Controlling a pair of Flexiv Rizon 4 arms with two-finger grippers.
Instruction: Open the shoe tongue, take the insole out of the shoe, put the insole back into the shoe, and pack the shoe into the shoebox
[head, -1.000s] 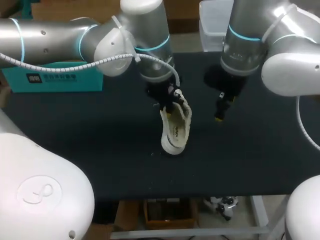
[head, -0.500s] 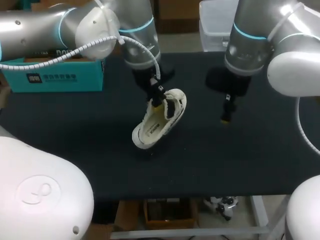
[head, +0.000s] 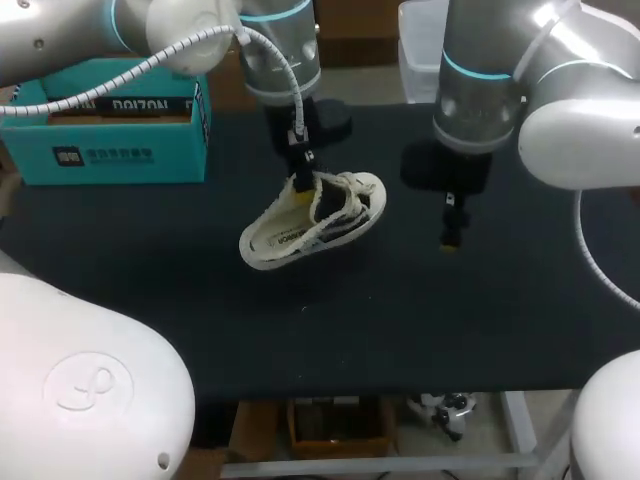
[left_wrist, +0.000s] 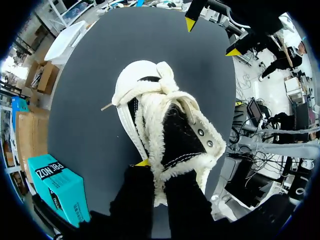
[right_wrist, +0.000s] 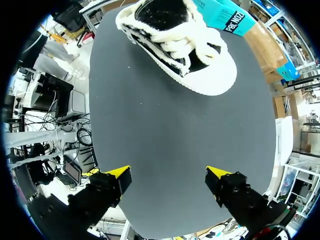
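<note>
Left tool clamps the shoe; right tool hangs spread.

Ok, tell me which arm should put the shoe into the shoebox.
Left, probably. The left end effector grips the shoe by its rim, and the shoebox stands on that arm's side of the table. The right end effector is open and empty, on the shoe's far side from the box.

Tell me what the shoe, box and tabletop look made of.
Shoe: dark woven-looking fabric, cream fuzzy fleece-like trim, smooth white toe cap, probably rubber.
Box: teal cardboard, matte, going by its thin folded walls.
Tabletop: black, matte, no glare; mat or cloth, cannot tell.
</note>
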